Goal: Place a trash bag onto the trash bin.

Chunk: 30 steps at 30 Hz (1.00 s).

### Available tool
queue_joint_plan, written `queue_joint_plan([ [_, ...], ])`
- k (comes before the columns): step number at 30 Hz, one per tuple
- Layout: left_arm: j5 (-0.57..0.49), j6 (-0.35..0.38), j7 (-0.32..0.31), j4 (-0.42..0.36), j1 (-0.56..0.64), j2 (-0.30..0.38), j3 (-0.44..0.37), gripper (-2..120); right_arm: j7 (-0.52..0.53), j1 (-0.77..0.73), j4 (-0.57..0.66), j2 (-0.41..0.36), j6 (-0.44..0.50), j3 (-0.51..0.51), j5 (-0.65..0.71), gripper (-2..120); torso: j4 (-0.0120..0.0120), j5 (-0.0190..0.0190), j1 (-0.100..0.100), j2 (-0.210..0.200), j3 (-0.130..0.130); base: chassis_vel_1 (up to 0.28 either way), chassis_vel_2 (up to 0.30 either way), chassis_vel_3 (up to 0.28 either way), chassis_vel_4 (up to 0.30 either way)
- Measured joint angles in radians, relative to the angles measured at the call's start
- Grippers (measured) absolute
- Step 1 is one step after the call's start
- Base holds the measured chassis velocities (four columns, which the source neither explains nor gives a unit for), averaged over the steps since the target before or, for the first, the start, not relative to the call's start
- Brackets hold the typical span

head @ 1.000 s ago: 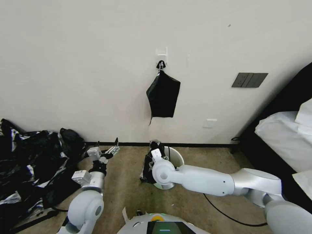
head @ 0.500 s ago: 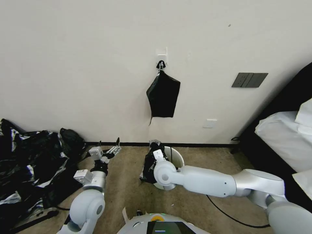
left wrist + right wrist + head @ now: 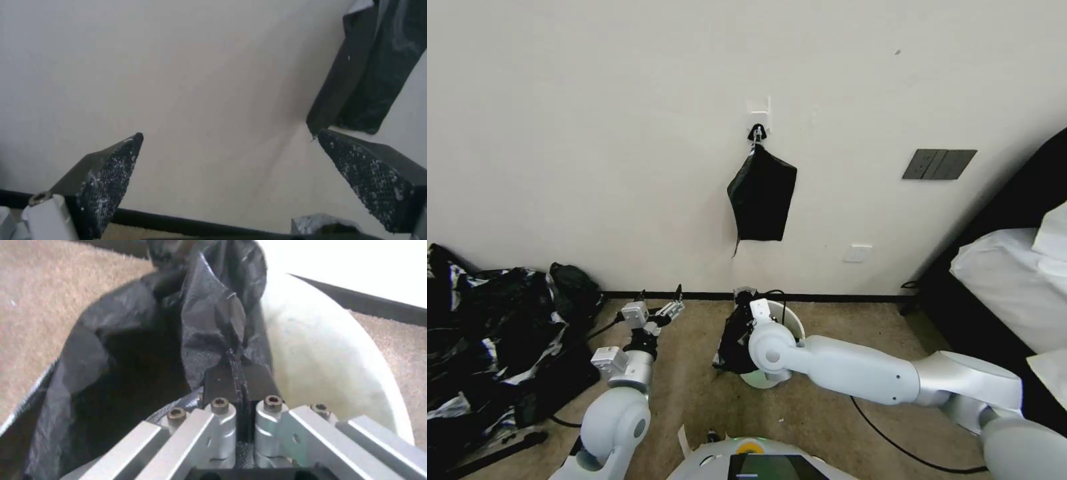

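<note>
Right gripper (image 3: 238, 373), fingers clamped on the trash bag (image 3: 133, 350) at the trash bin (image 3: 329, 350) rim; bag apparently outside. Left gripper (image 3: 227, 166), fingers spread, near the wall.

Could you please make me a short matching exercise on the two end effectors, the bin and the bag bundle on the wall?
Things:
1. left end effector
2. right end effector
3. bin
4. bundle

States:
A. hangs from a wall hook
B. open, holding nothing
C. shut on the trash bag
D. stands on the carpet by the wall

Pairs: 1-B, 2-C, 3-D, 4-A
</note>
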Motion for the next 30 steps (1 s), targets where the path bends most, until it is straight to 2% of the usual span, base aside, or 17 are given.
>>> queue_joint_plan([
  [5, 0.005, 0.03, 0.024, 0.032, -0.004, 0.005, 0.015, 100, -0.018, -0.015, 0.062, -0.049, 0.007, 0.055, 0.002, 0, -0.0002, 0.0, 0.0, 0.0, 0.0, 0.0, 0.0, 0.0, 0.0],
  [9, -0.01, 0.094, 0.044, 0.067, -0.021, 0.009, 0.051, 100, -0.038, -0.04, 0.117, -0.089, 0.008, 0.106, 0.005, 0, 0.0, -0.0001, 0.0, 0.0, 0.0, 0.0, 0.0, 0.0, 0.0],
  [11, -0.024, 0.13, 0.055, 0.097, -0.046, 0.014, 0.092, 100, -0.055, -0.066, 0.142, -0.112, 0.007, 0.141, 0.006, 0, -0.0001, -0.0001, 0.0, 0.0, 0.0, 0.0, 0.0, 0.0, 0.0],
  [15, -0.044, 0.161, 0.062, 0.119, -0.075, 0.016, 0.118, 100, -0.065, -0.087, 0.161, -0.132, 0.006, 0.162, 0.007, 0, 0.0, 0.0001, 0.0, 0.0, 0.0, 0.0, 0.0, 0.0, 0.0],
  [17, -0.085, 0.208, 0.069, 0.154, -0.126, 0.025, 0.154, 100, -0.085, -0.127, 0.191, -0.164, 0.0, 0.197, 0.007, 0, -0.0003, 0.0, 0.0, 0.0, 0.0, 0.0, 0.0, 0.0, 0.0],
  [19, -0.102, 0.224, 0.069, 0.164, -0.147, 0.03, 0.165, 100, -0.092, -0.141, 0.2, -0.174, -0.004, 0.212, 0.006, 0, -0.0004, 0.0, 0.0, 0.0, 0.0, 0.0, 0.0, 0.0, 0.0],
  [21, -0.151, 0.289, 0.063, 0.184, -0.202, 0.04, 0.191, 100, -0.103, -0.174, 0.208, -0.191, -0.007, 0.242, 0.003, 0, -0.0004, 0.0, 0.0, 0.0, 0.0, 0.0, 0.0, 0.0, 0.0],
  [25, -0.177, 0.327, 0.051, 0.195, -0.236, 0.042, 0.211, 100, -0.108, -0.188, 0.207, -0.192, -0.008, 0.251, 0.001, 0, -0.0002, 0.0, 0.0, 0.0, 0.0, 0.0, 0.0, 0.0, 0.0],
  [27, -0.218, 0.381, 0.022, 0.205, -0.279, 0.043, 0.247, 100, -0.112, -0.198, 0.203, -0.19, -0.008, 0.258, -0.003, 0, -0.0001, 0.0, 0.0, 0.0, 0.0, 0.0, 0.0, 0.0, 0.0],
  [29, -0.228, 0.397, 0.011, 0.208, -0.29, 0.043, 0.257, 100, -0.114, -0.201, 0.2, -0.188, -0.008, 0.262, -0.005, 0, 0.0, 0.0, 0.0, 0.0, 0.0, 0.0, 0.0, 0.0, 0.0],
  [30, -0.25, 0.434, -0.02, 0.216, -0.318, 0.041, 0.286, 100, -0.115, -0.204, 0.197, -0.186, -0.008, 0.267, -0.006, 0, -0.0001, 0.0, 0.0, 0.0, 0.0, 0.0, 0.0, 0.0, 0.0],
])
